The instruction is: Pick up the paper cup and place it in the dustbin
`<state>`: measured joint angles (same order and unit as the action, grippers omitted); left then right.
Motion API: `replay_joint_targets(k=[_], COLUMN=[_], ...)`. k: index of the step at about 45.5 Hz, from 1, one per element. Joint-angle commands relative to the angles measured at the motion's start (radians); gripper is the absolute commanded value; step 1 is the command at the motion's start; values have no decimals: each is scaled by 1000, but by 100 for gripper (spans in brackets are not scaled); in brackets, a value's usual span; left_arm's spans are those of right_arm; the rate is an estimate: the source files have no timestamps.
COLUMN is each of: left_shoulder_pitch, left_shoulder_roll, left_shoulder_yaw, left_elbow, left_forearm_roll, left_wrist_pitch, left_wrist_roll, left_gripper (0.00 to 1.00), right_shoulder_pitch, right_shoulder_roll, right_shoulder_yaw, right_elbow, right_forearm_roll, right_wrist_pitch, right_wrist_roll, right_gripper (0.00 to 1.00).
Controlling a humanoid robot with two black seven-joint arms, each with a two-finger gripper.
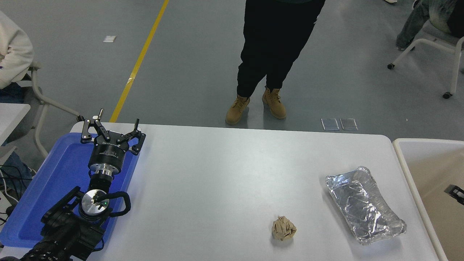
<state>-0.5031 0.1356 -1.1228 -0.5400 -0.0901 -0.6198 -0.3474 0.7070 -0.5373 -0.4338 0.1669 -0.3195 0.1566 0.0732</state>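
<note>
The dustbin (400,154) stands against the table's right end, with an off-white rim and beige inner walls, cut off by the picture's right edge. The paper cup is out of view. A small black part of my right gripper (455,190) pokes in from the right edge over the inside of the dustbin; too little shows to tell its state. My left gripper (111,127) is parked at the lower left over the blue tray, open and empty.
A blue flat tray (43,188) lies at the table's left. A crinkled silver foil tray (364,204) lies near the dustbin. A crumpled brown paper ball (284,228) lies near the front edge. A person (275,47) stands at the far side.
</note>
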Motion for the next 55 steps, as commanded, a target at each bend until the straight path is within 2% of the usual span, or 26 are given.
replay_joint_targets(k=[1, 13, 22, 30, 35, 44, 55], left_shoulder_pitch=[0, 0, 0, 0, 0, 0, 0], left_shoulder_roll=[-1, -1, -1, -1, -1, -1, -1], left_shoulder_yaw=[0, 1, 1, 1, 0, 0, 1], left_elbow=[0, 0, 0, 0, 0, 0, 0], left_forearm_roll=[0, 0, 1, 1, 1, 1, 1], left_wrist_pitch=[0, 0, 0, 0, 0, 0, 0], left_wrist_roll=[-1, -1, 1, 1, 1, 1, 1], left_gripper=[100, 100, 100, 100, 100, 100, 100], right_shoulder_pitch=[170, 436, 715, 957, 1066, 1190, 1305], right_shoulder_roll=[19, 17, -75, -75, -38, 91, 214], right_shoulder_yaw=[-9, -109, -278, -474, -546, -643, -649], right_elbow=[8, 81, 425, 670, 781, 919, 1137], right_forearm_roll=[-9, -64, -107, -105, -105, -104, -104], right_wrist_pitch=[103, 162, 146, 141, 141, 141, 141], right_wrist_roll=[0, -4, -4, -4, -4, -4, -4], right_gripper=[100, 100, 100, 100, 100, 100, 100])
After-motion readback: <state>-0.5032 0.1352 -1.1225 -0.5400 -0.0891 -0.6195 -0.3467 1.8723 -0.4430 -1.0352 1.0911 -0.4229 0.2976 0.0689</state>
